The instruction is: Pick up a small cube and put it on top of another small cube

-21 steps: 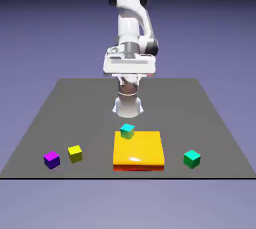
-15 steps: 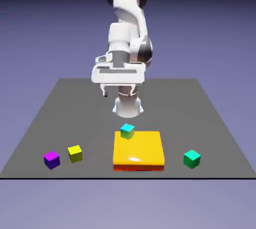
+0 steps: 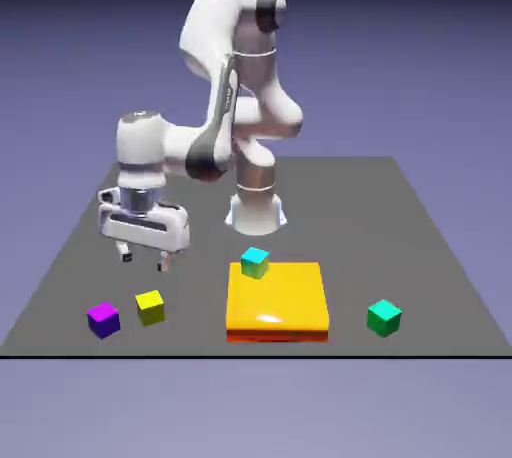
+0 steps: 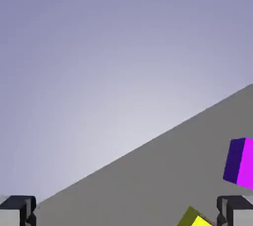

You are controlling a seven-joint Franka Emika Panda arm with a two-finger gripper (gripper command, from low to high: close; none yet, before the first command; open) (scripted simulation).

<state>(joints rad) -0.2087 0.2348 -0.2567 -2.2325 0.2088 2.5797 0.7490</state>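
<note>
In the exterior view, you have the gripper (image 3: 145, 262) at the left of the frame, around mid-height, hanging in the air above the worktop (image 3: 350, 211) with its fingers pointing down and spread apart, nothing between them. The purple cube (image 3: 104, 320), the one you are asked to pick up, sits on the worktop in the lower left of the frame. Just beside it, a little to the exterior view's right, you can see the yellow cube (image 3: 151, 308) (the two don't touch). The green cube (image 3: 384, 318), which is to carry the purple one, rests on the worktop in the lower right of the frame, well apart from that pair. Between them, low in the middle of the frame, lies the orange slab (image 3: 278, 296), wide and flat, with the cyan-topped cube (image 3: 255, 263) at its upper left edge; whether that cube is on the slab or behind it, you cannot tell from here. Your arm (image 3: 215, 96) reaches from the upper middle of the frame over to the left. In the hand view, you get the fingertips in the bottom corners, wide apart, the purple cube cut off by the right edge, and part of the yellow cube at the bottom, right of the middle.
</note>
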